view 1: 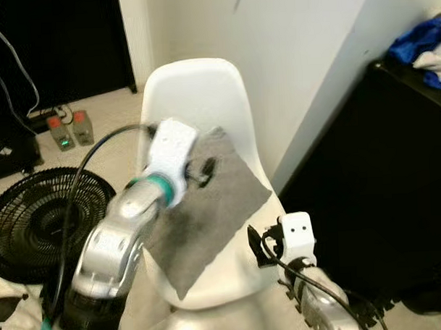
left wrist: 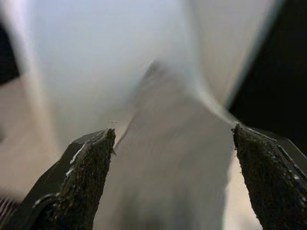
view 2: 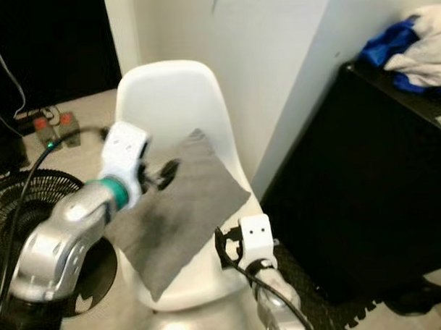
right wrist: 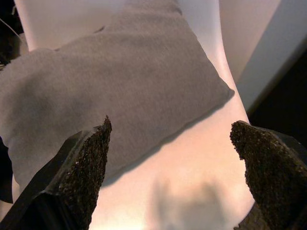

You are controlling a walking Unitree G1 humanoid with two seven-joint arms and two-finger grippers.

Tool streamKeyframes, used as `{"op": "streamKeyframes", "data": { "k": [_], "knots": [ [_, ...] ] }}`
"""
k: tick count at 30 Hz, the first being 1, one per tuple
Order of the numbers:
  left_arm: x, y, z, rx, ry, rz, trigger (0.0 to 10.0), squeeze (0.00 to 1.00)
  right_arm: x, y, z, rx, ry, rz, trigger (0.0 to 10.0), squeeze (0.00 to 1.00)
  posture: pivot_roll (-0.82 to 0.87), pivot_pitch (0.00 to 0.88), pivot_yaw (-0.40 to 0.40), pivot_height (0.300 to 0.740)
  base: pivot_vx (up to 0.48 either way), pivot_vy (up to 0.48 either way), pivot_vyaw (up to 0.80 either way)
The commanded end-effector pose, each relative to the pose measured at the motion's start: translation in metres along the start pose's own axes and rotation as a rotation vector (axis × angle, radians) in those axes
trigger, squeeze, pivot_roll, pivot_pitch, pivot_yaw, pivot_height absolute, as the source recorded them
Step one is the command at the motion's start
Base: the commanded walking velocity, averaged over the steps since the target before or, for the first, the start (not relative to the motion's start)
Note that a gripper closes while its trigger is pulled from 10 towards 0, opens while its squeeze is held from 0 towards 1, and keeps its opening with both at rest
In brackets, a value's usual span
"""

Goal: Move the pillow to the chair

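White wall behind, I'm seeing the grey pillow (view 1: 207, 209) lying on the white chair (view 1: 196, 93), frame centre; left gripper (view 1: 199, 169) and right gripper (right wrist: 172, 139) fingers spreading wide, holding nothing.

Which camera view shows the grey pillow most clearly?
The right wrist view: the grey pillow lies sharp and close on the white chair. Both eye views show it whole, partly behind the left gripper. The left wrist view blurs it.
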State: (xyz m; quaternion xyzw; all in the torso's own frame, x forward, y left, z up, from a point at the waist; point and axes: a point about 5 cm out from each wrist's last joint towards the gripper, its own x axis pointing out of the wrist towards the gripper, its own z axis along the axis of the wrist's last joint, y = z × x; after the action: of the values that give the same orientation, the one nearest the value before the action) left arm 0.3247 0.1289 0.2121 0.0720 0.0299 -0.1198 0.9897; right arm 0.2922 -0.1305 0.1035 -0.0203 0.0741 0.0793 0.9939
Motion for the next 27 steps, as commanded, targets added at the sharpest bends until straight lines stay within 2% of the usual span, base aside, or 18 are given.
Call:
{"op": "streamKeyframes", "data": {
  "k": [1, 3, 4, 6, 7, 9, 11, 12, 15, 17, 20, 21, 23, 27],
  "knots": [
    [-0.002, 0.005, -0.014, -0.006, 0.025, 0.040, 10.0, 0.00, -0.003, -0.002, -0.012, 0.004, 0.037, -0.018, 10.0, 0.00, -0.07, 0.165, 0.048, 0.740, 0.000, 0.000, 0.00],
    [-0.009, 0.009, -0.053, 0.031, 0.090, 0.108, 10.0, 0.00, -0.003, -0.002, -0.016, 0.010, 0.042, -0.023, 10.0, 0.00, -0.06, 0.128, 0.043, 0.740, 0.000, 0.000, 0.00],
    [-0.009, 0.009, -0.053, 0.031, 0.090, 0.108, 10.0, 0.00, -0.003, -0.002, -0.016, 0.010, 0.042, -0.023, 10.0, 0.00, -0.06, 0.128, 0.043, 0.740, 0.000, 0.000, 0.00],
    [-0.019, 0.005, -0.088, 0.029, 0.103, 0.131, 10.0, 0.00, -0.003, -0.001, -0.021, 0.007, 0.052, -0.017, 10.0, 0.00, -0.07, 0.097, 0.044, 0.740, 0.000, 0.000, 0.00],
    [-0.019, 0.005, -0.088, 0.029, 0.103, 0.131, 10.0, 0.00, -0.003, -0.001, -0.021, 0.007, 0.052, -0.017, 10.0, 0.00, -0.07, 0.097, 0.044, 0.740, 0.000, 0.000, 0.00],
    [-0.034, 0.002, -0.119, 0.017, 0.156, 0.184, 10.0, 0.00, -0.004, 0.001, -0.026, 0.007, 0.061, -0.012, 10.0, 0.00, -0.07, 0.085, 0.046, 0.740, 0.000, 0.000, 0.00],
    [-0.034, 0.002, -0.119, 0.017, 0.156, 0.184, 10.0, 0.00, -0.004, 0.001, -0.026, 0.007, 0.061, -0.012, 10.0, 0.00, -0.07, 0.085, 0.046, 0.740, 0.000, 0.000, 0.00],
    [-0.040, 0.002, -0.131, -0.020, 0.180, 0.212, 10.0, 0.00, -0.005, 0.001, -0.030, 0.008, 0.066, -0.012, 10.0, 0.00, -0.07, 0.070, 0.052, 0.740, 0.000, 0.000, 0.00],
    [-0.045, 0.003, -0.138, -0.045, 0.200, 0.236, 10.0, 0.00, -0.006, 0.002, -0.033, 0.009, 0.070, -0.011, 10.0, 0.00, -0.07, 0.063, 0.059, 0.740, 0.000, 0.000, 0.00],
    [-0.051, 0.002, -0.156, -0.126, 0.264, 0.232, 10.0, 0.00, -0.009, 0.006, -0.038, 0.006, 0.074, -0.006, 10.0, 0.00, -0.07, 0.062, 0.066, 0.740, 0.000, 0.000, 0.00],
    [-0.053, 0.000, -0.166, -0.137, 0.314, 0.233, 10.0, 0.00, -0.010, 0.008, -0.039, 0.005, 0.073, -0.007, 10.0, 0.00, -0.07, 0.062, 0.065, 0.740, 0.000, 0.000, 0.00],
    [-0.053, -0.001, -0.168, -0.111, 0.326, 0.238, 10.0, 0.00, -0.009, 0.008, -0.039, 0.004, 0.072, -0.009, 10.0, 0.00, -0.06, 0.061, 0.065, 0.740, 0.000, 0.000, 0.00],
    [-0.052, -0.002, -0.169, -0.085, 0.329, 0.243, 10.0, 0.00, -0.009, 0.009, -0.039, 0.005, 0.070, -0.011, 10.0, 0.00, -0.06, 0.061, 0.066, 0.740, 0.000, 0.000, 0.00],
    [-0.052, -0.007, -0.172, -0.093, 0.334, 0.243, 10.0, 0.00, -0.006, 0.010, -0.038, 0.007, 0.063, -0.014, 10.0, 0.00, -0.06, 0.068, 0.071, 0.740, 0.000, 0.000, 0.00]
  ]
}}
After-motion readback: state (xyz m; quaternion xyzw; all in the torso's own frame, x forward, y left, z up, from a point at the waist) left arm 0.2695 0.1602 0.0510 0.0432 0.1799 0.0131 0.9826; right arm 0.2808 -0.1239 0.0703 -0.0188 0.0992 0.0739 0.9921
